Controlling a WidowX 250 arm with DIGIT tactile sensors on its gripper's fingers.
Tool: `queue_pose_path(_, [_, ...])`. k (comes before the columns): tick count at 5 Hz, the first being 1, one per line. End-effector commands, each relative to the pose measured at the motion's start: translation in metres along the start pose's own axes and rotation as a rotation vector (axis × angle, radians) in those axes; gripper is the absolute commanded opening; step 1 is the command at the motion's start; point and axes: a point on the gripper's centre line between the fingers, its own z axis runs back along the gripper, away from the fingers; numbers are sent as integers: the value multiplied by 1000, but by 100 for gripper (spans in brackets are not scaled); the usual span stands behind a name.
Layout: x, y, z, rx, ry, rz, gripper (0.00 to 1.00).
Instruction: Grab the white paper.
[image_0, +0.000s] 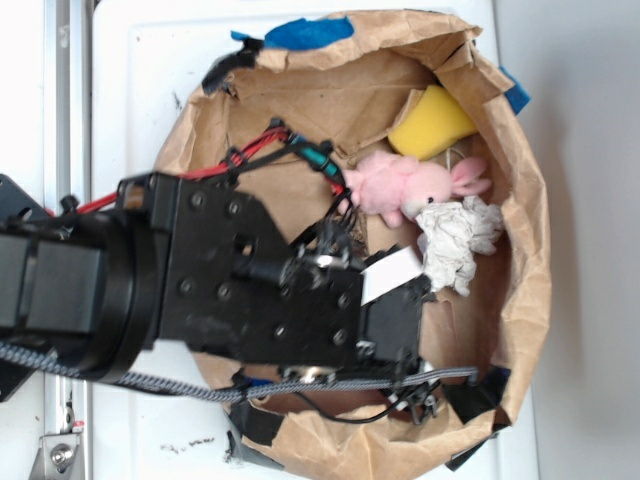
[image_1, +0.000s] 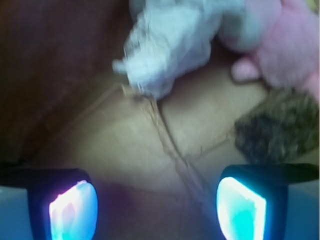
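1. Though the arm's black body covers much of the brown paper bag (image_0: 520, 250) from outside, the white paper (image_0: 455, 240) shows beside the pink plush bunny (image_0: 400, 185).
2. The wrist view is blurred; the gripper (image_1: 157, 205) stands with jaws spread, empty, short of the paper.
3. A yellow sponge (image_0: 430, 122) sits behind, in the bag.

paper (image_0: 455, 238): showing off-white, grey creases
bunny (image_0: 395, 185): showing pink
sponge (image_0: 430, 125): showing yellow
bag (image_0: 530, 250): showing brown
tape (image_0: 305, 32): showing blue
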Motion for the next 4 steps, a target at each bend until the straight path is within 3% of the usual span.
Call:
queue_pose_path(1, [-8,-4,15,-57,-79,5,100])
queue_pose_path(4, [-16,15,32,-66,-106,52,100])
